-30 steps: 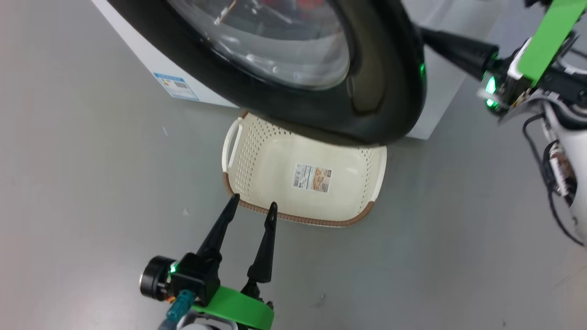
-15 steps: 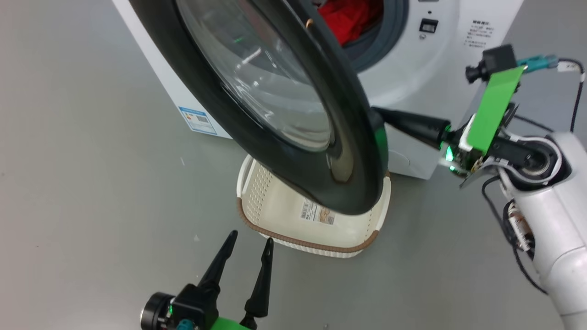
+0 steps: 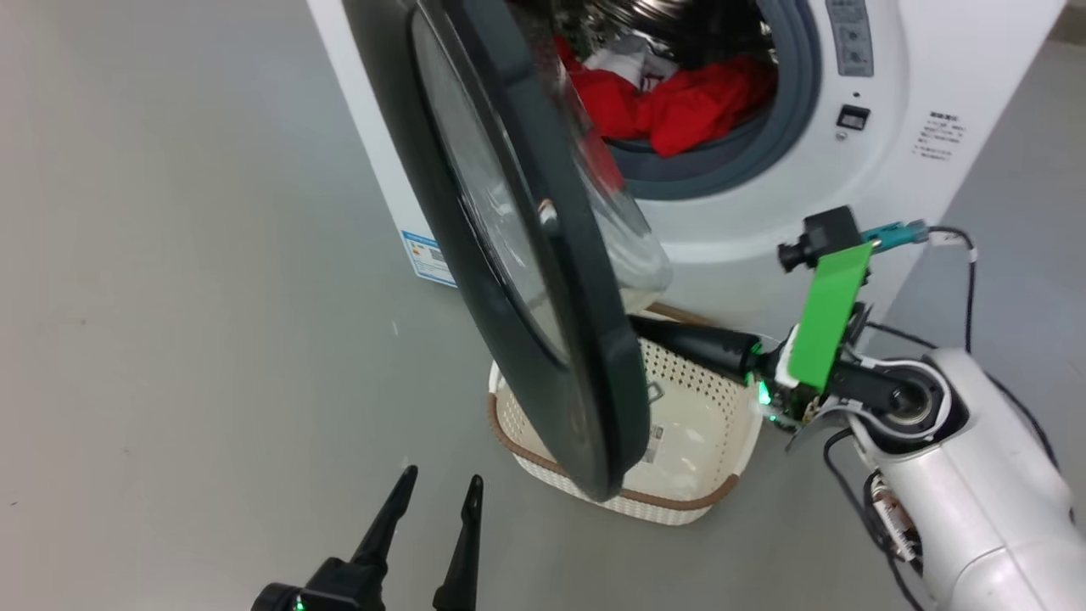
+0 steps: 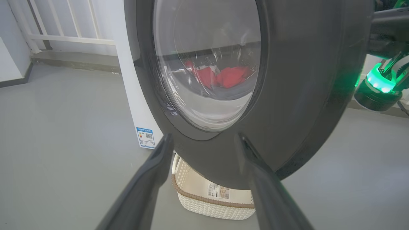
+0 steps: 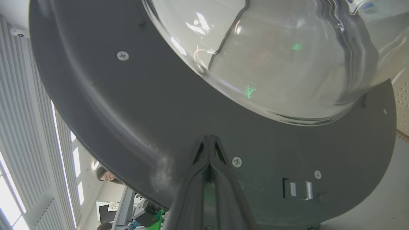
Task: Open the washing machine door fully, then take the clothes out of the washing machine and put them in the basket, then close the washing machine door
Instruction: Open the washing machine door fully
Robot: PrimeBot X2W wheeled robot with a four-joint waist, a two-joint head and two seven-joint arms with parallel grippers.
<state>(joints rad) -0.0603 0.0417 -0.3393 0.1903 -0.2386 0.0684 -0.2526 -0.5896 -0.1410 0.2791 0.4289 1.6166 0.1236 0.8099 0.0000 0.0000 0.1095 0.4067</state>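
The washing machine door (image 3: pixel 526 255) stands swung out, nearly edge-on, over the basket (image 3: pixel 704 424). Red clothes (image 3: pixel 679 102) with a white part lie in the drum of the white washing machine (image 3: pixel 933 68). My right gripper (image 3: pixel 636 327) is shut and empty, its tips against the door's inner face; in the right wrist view the gripper (image 5: pixel 209 138) touches the dark rim (image 5: pixel 127 111) below the glass bowl (image 5: pixel 281 57). My left gripper (image 3: pixel 437 492) hangs open over the floor, in front of the door's outer side (image 4: pixel 303 80). The clothes (image 4: pixel 223 76) show through the glass.
Grey floor (image 3: pixel 170 297) spreads wide to the left. The door's latch (image 5: pixel 298 188) sits near my right fingers. A white railing (image 4: pixel 64 38) lines the far wall. A person (image 5: pixel 107 175) is in the background behind the door's edge.
The head camera has tilted up, bringing the drum and clothes into view. The door has swung further out to edge-on, with my shut right gripper staying against its inner side. The left gripper stays open.
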